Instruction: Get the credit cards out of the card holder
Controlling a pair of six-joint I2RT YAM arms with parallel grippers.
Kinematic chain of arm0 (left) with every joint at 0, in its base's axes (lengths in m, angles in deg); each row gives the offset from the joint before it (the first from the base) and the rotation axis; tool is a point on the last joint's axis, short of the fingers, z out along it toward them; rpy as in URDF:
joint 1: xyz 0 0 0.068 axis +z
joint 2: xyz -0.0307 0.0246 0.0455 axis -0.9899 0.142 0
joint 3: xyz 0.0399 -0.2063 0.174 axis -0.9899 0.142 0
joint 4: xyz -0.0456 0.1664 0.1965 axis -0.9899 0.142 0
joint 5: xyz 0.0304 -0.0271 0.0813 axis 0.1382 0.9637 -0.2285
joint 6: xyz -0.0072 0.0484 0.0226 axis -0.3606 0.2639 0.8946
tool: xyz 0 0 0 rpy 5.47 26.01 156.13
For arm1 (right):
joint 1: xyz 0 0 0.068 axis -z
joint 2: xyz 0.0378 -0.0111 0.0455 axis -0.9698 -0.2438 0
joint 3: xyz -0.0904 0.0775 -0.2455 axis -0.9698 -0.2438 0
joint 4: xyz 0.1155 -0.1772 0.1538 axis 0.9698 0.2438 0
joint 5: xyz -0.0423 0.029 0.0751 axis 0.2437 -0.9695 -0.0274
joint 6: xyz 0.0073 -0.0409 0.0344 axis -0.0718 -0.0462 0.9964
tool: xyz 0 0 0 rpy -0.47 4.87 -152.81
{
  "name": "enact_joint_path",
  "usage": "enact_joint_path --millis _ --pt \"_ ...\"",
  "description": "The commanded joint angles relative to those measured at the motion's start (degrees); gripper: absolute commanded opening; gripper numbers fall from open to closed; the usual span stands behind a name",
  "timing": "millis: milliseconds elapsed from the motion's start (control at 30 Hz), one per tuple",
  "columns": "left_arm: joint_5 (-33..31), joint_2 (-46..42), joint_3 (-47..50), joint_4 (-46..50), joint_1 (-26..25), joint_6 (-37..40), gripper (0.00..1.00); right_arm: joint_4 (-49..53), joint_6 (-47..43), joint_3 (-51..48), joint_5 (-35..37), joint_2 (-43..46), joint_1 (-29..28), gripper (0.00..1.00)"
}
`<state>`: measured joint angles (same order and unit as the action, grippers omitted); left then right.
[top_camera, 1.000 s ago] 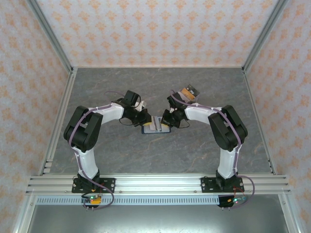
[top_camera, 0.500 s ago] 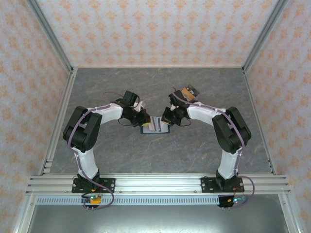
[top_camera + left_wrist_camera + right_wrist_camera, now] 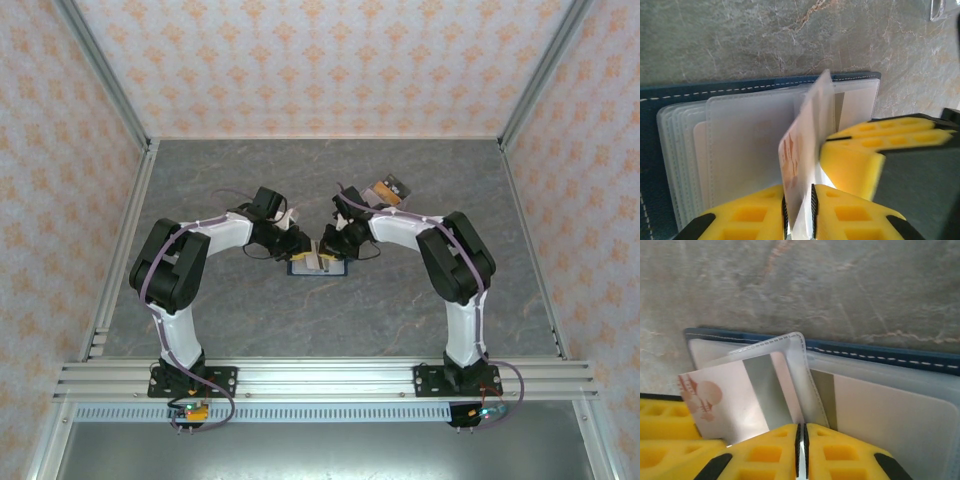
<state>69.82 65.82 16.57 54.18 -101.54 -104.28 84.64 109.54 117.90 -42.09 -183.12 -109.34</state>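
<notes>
Your left gripper (image 3: 799, 215) is part open around a pale pinkish credit card (image 3: 807, 140). The card stands on edge between the pads at the bottom centre of the left wrist view, tilted, and rises from the card holder (image 3: 740, 89). Your right gripper (image 3: 801, 447) has its pads pressed together on the edge of a clear sleeve (image 3: 790, 360), at the bottom centre of its own view. The navy holder lies open on the grey stone-patterned table (image 3: 400, 320), at the centre of the top view, between your two wrists. A small pile of loose cards (image 3: 390, 189) lies above and right of centre there, apart from the holder.
</notes>
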Motion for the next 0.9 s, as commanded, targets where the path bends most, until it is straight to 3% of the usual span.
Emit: enact_joint_path --millis 0,267,700,800,867 --pt "1.65 -0.95 1.14 0.08 0.64 0.66 0.21 3.42 -0.89 1.53 1.25 -1.41 -0.06 0.13" --pt "0.99 -1.08 1.14 1.66 0.68 1.49 0.08 5.10 0.15 1.32 3.88 -2.16 -0.11 0.13" --pt "-8.34 -8.96 -1.01 18.60 2.13 8.27 0.07 3.64 0.60 1.10 3.73 1.65 0.82 0.14" --pt "-8.27 -11.85 -2.14 18.84 2.13 7.42 0.07 0.52 1.29 0.07 3.31 5.77 1.25 0.18" --pt "-8.13 -13.96 -3.04 18.08 2.13 6.32 0.07 -2.58 2.25 -1.67 3.66 9.41 1.94 0.26"
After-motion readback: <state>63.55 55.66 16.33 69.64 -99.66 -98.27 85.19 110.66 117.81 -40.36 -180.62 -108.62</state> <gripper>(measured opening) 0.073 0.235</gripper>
